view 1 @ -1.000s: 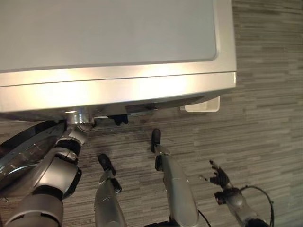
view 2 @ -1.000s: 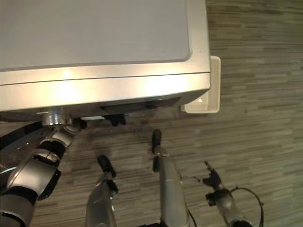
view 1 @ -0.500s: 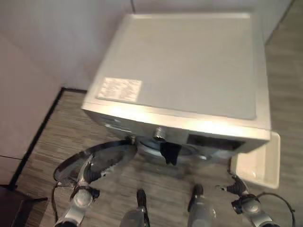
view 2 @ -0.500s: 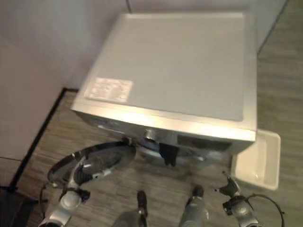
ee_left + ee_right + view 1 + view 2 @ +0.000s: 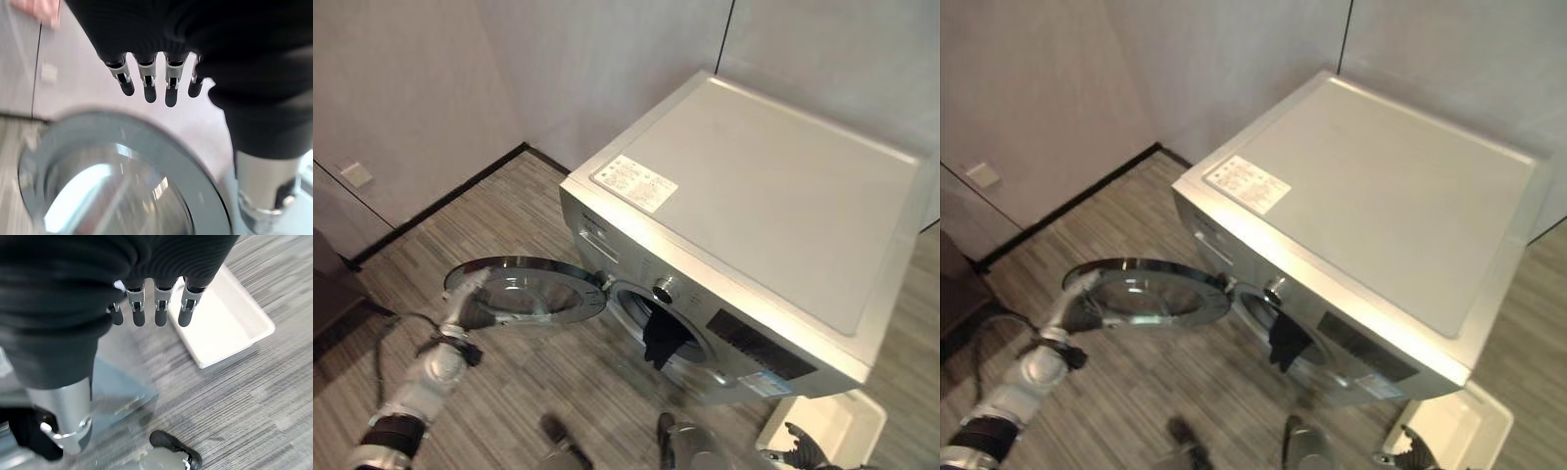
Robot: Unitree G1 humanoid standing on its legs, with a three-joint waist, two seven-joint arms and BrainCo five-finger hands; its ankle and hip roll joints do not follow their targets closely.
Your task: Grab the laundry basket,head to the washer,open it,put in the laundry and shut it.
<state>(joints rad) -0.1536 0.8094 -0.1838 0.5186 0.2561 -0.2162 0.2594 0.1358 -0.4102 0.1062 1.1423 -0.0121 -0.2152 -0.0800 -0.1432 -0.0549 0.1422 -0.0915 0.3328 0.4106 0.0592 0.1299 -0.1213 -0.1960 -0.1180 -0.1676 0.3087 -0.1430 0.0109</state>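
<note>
Silver washer [image 5: 759, 235], door [image 5: 524, 292] open, dark laundry [image 5: 661, 338] hanging out

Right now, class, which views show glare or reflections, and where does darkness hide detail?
Left eye view: the washer door shines with reflections on rim and glass; the drum opening is dark around dark laundry. Left wrist view: bright reflection in the door glass past the left hand. Right wrist view: white basket past the right hand, evenly lit.
</note>
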